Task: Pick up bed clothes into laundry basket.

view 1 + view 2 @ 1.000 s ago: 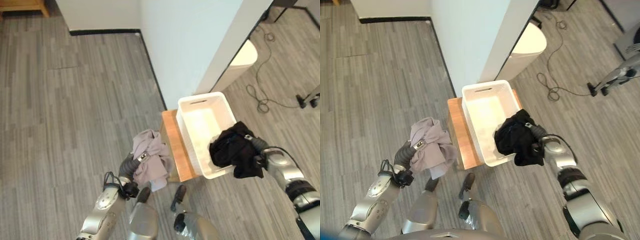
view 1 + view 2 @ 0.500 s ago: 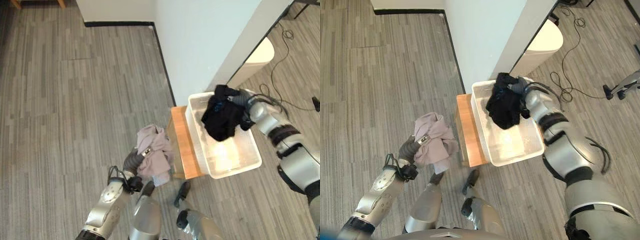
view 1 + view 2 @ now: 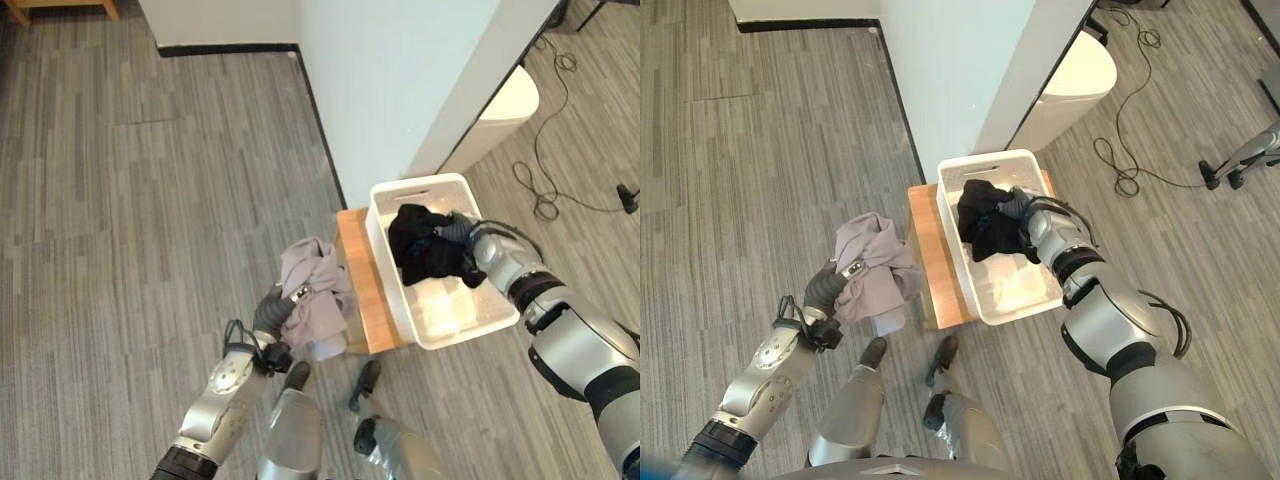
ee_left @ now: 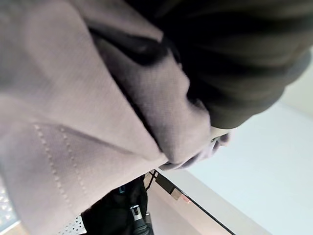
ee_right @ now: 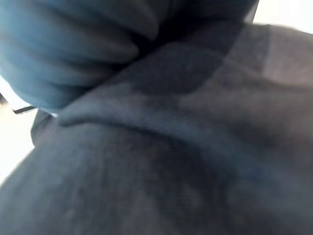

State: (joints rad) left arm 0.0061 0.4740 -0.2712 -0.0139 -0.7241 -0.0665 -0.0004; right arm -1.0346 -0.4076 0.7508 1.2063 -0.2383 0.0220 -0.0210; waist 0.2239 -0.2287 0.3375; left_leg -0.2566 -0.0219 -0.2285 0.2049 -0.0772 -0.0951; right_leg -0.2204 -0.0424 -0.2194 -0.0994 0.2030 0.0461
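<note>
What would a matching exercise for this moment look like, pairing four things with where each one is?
Things:
1. black garment
2. grey garment
3. white laundry basket
4. wooden stand

Places:
A. held up over the floor, beside the stand
B. under the basket
C. inside the basket, at its far end
D. on top of the stand

Pairs: 1-C, 2-A, 3-D, 4-B
</note>
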